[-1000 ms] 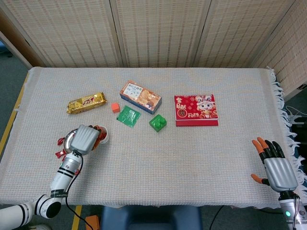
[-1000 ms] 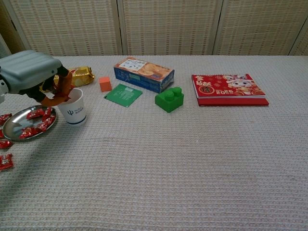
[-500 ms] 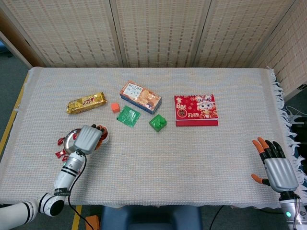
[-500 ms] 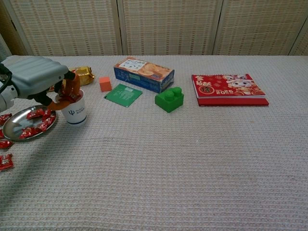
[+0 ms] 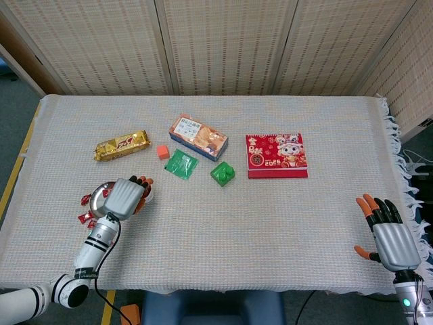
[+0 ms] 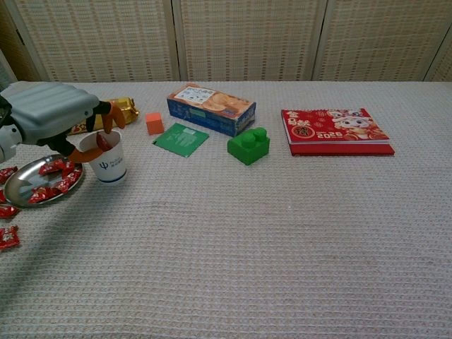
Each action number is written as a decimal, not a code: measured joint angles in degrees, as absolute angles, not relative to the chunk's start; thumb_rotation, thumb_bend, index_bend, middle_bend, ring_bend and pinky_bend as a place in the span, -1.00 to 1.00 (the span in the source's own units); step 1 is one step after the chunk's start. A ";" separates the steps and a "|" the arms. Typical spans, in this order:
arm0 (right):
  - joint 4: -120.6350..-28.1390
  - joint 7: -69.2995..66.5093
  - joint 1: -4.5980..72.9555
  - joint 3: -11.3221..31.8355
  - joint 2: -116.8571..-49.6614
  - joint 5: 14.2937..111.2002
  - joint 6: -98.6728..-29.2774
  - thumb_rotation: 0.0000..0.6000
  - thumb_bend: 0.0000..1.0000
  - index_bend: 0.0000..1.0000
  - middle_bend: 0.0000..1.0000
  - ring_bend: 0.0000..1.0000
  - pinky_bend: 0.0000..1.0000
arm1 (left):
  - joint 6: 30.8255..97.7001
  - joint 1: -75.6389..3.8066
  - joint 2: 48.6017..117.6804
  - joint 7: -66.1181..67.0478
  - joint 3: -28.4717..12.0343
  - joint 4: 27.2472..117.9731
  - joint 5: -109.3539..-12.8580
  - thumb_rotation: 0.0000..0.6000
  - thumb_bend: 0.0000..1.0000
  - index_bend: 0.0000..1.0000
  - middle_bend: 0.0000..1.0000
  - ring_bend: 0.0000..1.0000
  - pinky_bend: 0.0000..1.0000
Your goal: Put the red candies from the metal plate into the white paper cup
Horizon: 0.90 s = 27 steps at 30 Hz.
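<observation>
Far left of the bench: the plate has a bunch of red candies in it, and a few more sit loose on the cloth just off its near edge. Right beside the plate is the cup, upright, with something red showing inside at the rim. The left hand hangs over the cup's mouth, palm down, fingers spread a bit and pointing past the rim; nothing looks pinched in them. From the head view the hand covers most of the cup, so the contents are hard to make out there. Way over at the near right corner, the right hand hovers above the cloth, fingers apart, holding nothing, its wrist cut off by the frame.
</observation>
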State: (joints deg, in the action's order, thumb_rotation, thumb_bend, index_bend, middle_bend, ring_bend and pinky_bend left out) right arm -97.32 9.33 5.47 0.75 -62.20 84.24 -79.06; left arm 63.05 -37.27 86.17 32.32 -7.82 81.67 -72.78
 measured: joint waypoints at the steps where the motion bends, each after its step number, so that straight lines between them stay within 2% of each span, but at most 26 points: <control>1: -97.33 9.35 5.46 0.75 -62.21 84.25 -79.08 1.00 -0.95 -1.00 -1.00 -1.00 -1.00 | 63.12 -37.29 86.23 32.17 -7.77 81.51 -72.99 1.00 -0.25 -0.49 -0.38 -0.32 0.90; 10: -97.30 9.43 5.43 0.82 -62.21 84.10 -79.10 1.00 -0.95 -1.00 -1.00 -1.00 -1.00 | 64.49 -36.94 86.22 29.38 -7.04 81.12 -75.43 1.00 -0.25 -0.54 -0.40 -0.34 0.91; 15: -97.37 9.51 5.38 0.77 -62.23 84.26 -79.21 1.00 -0.95 -1.00 -1.00 -1.00 -1.00 | 66.36 -36.17 85.10 28.04 -6.68 82.68 -77.13 1.00 -0.26 -0.73 -0.62 -0.35 0.90; 20: -97.48 9.37 5.19 0.66 -62.10 84.59 -79.62 1.00 -0.95 -1.00 -1.00 -1.00 -1.00 | 69.94 -33.61 82.62 25.82 -5.37 85.24 -79.31 1.00 -0.26 -0.76 -0.68 -0.34 0.89; 27: -97.67 9.05 4.89 0.39 -61.91 85.47 -80.21 1.00 -0.95 -1.00 -1.00 -1.00 -1.00 | 75.53 -26.79 79.96 20.90 -0.54 85.78 -82.24 1.00 -0.26 -0.59 -0.54 -0.06 0.91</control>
